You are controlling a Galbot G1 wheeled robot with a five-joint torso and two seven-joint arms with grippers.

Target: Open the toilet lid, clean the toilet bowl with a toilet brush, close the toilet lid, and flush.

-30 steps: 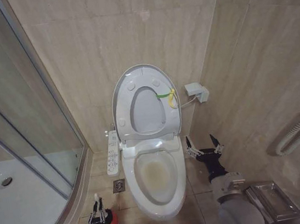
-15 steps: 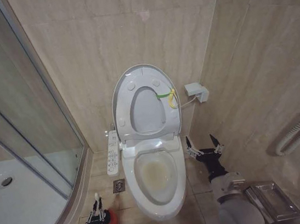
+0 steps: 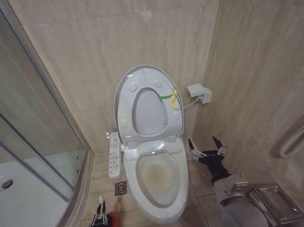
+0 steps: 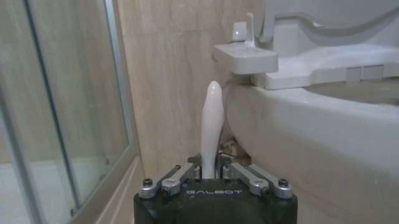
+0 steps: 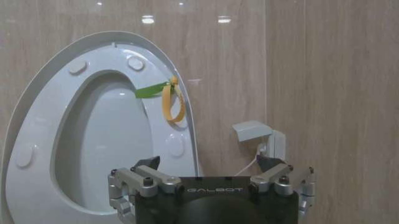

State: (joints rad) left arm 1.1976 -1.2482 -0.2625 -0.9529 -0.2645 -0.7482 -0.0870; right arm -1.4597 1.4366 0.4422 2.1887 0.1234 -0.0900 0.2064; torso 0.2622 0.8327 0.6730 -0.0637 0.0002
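Toilet bowl (image 3: 160, 184) sits against the back wall between the glass shower enclosure (image 3: 15, 137) and the side wall; yellow-brown stain visible in the basin. Bowl is exposed, so access for scrubbing is judged ready.

Toilet lid (image 3: 147, 104) stands upright, leaning back on the wall with the seat ring (image 3: 148, 113) raised against it; both stay up by resting past vertical. Yellow-green strap (image 3: 168, 97) hangs at the lid's edge on the robot's right, likely a pull loop for a gripper. Opening step judged done.

Right gripper (image 3: 207, 150) held beside the bowl on its right, well above the floor, fingers spread wide and holding nothing. Wrist view faces the strap (image 5: 167, 99). Parked clear of the bowl.

Left gripper (image 3: 100, 221) is low on the floor at the bowl's left, by the red holder (image 3: 113, 225). Fingers pinched on the toilet brush (image 4: 210, 126) handle, white stick rising upright between them. Brush head hidden; cannot tell whether it is seated in the holder.

Button panel (image 3: 113, 154) on the bowl's left side, untouched.
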